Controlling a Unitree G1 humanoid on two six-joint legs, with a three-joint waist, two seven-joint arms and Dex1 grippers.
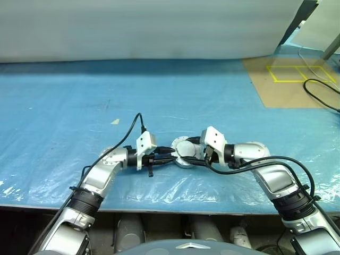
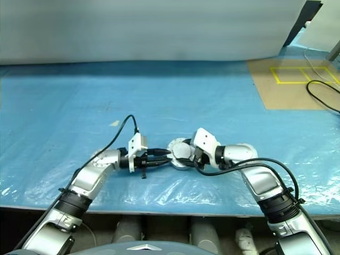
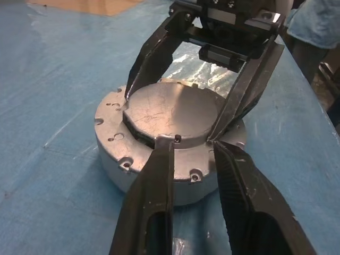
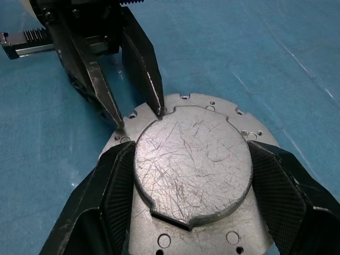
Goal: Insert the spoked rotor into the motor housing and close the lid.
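Observation:
The motor housing (image 3: 114, 159) is a round silver-grey casing with a holed flange, standing on the blue sheet in front of me. The lid (image 4: 191, 159) lies on top of it, scratched plain grey face up. My right gripper (image 4: 192, 162) is shut on the lid, with one black finger pressed against each side of its rim. My left gripper (image 3: 190, 142) comes in from the opposite side. Its fingers (image 4: 154, 85) stand a narrow gap apart with nothing between them, and their tips touch the flange at the lid's edge. The spoked rotor is hidden.
A crinkled blue plastic sheet (image 1: 79, 106) covers the table, whose front edge (image 1: 159, 204) runs close below the arms. At the far right lies a brown board with yellow tape (image 1: 289, 74), and a black cable (image 1: 319, 93) loops over it.

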